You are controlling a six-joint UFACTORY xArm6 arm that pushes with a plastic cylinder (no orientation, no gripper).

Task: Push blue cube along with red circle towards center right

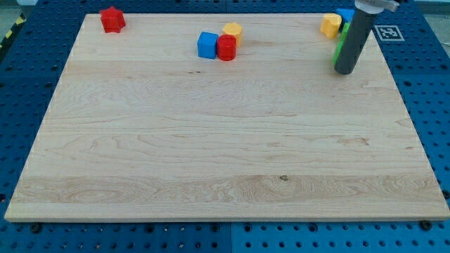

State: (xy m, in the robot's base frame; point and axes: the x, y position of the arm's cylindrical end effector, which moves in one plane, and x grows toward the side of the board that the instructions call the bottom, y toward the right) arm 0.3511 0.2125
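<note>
Jaws absent: my tip rests on the wooden board, well right of the blue cube.

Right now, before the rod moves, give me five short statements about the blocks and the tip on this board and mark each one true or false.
1. The blue cube touches the red cylinder. True.
2. My tip rests against the blue cube. False: it stands far off toward the view's right, beside a green block.
3. A yellow block sits just behind the red cylinder. True.
4. The red block at the view's top left lies at the board's centre. False: it is near the top left corner.
5. The blue cube lies to the view's right of the red cylinder. False: it lies to its left.
</note>
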